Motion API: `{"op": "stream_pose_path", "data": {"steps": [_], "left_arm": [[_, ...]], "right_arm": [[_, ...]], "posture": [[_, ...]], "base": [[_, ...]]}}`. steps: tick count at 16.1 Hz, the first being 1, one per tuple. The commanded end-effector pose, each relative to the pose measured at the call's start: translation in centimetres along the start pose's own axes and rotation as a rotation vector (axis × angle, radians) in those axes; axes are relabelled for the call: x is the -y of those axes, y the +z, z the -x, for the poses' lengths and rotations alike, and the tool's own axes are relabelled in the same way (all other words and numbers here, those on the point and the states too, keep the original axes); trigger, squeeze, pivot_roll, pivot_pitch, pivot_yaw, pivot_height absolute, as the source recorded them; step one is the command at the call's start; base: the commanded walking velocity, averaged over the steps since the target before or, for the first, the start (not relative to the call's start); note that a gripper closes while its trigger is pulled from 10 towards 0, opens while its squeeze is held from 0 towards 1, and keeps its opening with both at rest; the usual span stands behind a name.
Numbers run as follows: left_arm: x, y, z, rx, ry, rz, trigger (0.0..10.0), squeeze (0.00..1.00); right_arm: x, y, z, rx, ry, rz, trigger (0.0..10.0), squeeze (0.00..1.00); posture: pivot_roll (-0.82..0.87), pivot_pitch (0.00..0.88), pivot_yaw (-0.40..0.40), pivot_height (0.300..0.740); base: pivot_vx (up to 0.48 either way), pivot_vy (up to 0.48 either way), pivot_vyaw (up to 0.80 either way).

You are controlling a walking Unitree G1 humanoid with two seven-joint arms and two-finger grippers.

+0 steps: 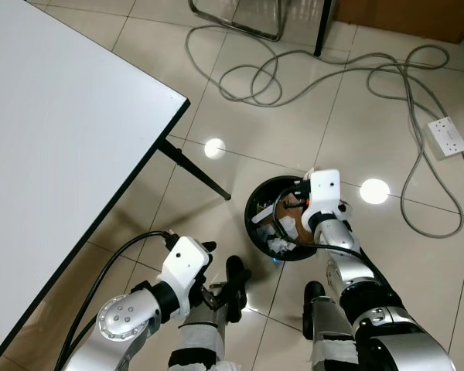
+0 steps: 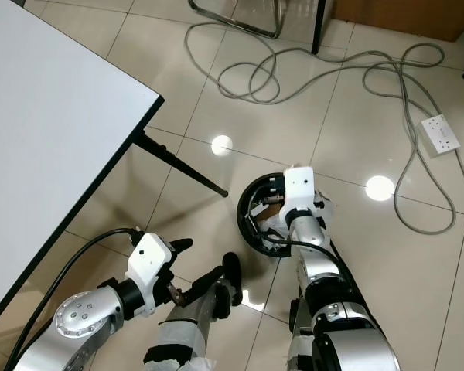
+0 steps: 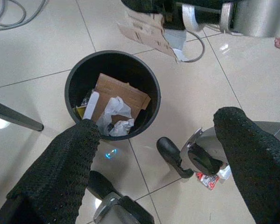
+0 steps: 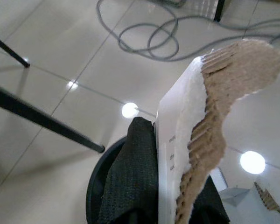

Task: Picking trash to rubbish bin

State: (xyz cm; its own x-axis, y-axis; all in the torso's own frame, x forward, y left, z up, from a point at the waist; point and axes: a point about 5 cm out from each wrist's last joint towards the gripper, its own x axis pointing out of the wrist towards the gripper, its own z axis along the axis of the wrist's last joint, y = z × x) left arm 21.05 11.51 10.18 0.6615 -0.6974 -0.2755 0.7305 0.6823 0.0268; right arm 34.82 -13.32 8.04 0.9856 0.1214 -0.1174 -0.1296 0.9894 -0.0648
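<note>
torn cardboard (image 4: 210,126) | brown corrugated, white-faced | pinched in right hand (image 4: 172,205)

One rubbish bin (image 3: 113,95), one white table (image 1: 54,154), one socket strip (image 1: 448,136), two cables (image 1: 309,69).

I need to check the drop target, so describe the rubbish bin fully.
The rubbish bin is a round, black, open-topped container that looks like plastic. It stands upright on the pale tiled floor, beside the foot of the table leg. It is partly filled: a flat brown cardboard sheet, crumpled white paper and other scraps lie inside. The right tool is above its opening, shut on a torn cardboard piece. The left tool hangs open above the floor beside it.
</note>
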Motion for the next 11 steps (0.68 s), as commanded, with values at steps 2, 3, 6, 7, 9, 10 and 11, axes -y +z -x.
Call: {"op": "stream_pose_path", "data": {"steps": [2,3,6,7,9,10,11], "left_arm": [[-0.1,-1.3,0.4,-0.059,0.020,0.027,10.0,0.00],[-0.1,-1.2,0.5,-0.059,0.025,0.022,10.0,0.00],[-0.4,-1.1,1.2,-0.066,0.035,0.013,10.0,0.00],[-0.5,-1.1,1.5,-0.071,0.038,0.010,10.0,0.00],[-0.6,-1.0,1.7,-0.074,0.041,0.008,10.0,0.00],[-0.6,-1.0,1.9,-0.078,0.043,0.006,10.0,0.00],[-0.6,-1.0,2.0,-0.080,0.044,0.005,10.0,0.00]], "right_arm": [[-0.7,-1.8,0.5,-0.055,0.027,-0.004,10.0,0.00],[-0.6,-1.9,0.5,-0.064,0.027,-0.005,10.0,0.00],[-0.8,-1.8,0.3,-0.071,0.032,-0.010,10.0,0.00],[-1.0,-1.7,0.1,-0.070,0.033,-0.010,10.0,0.00],[-1.3,-1.5,0.0,-0.064,0.038,-0.009,10.0,0.00],[-1.5,-1.3,-0.2,-0.061,0.043,-0.011,10.0,0.00],[-1.9,-1.2,-0.3,-0.059,0.048,-0.014,10.0,0.00]], "posture": [[0.17,0.523,0.230,0.740],[0.20,0.518,0.232,0.740],[0.23,0.524,0.246,0.740],[0.24,0.528,0.251,0.740],[0.25,0.531,0.257,0.740],[0.26,0.535,0.261,0.740],[0.27,0.541,0.266,0.740]], "base": [[0.000,0.000,0.00],[0.000,0.000,0.00],[0.000,0.000,0.00],[0.000,0.000,0.00],[0.000,0.000,0.00],[0.000,0.000,0.00],[0.000,0.000,0.00]]}}
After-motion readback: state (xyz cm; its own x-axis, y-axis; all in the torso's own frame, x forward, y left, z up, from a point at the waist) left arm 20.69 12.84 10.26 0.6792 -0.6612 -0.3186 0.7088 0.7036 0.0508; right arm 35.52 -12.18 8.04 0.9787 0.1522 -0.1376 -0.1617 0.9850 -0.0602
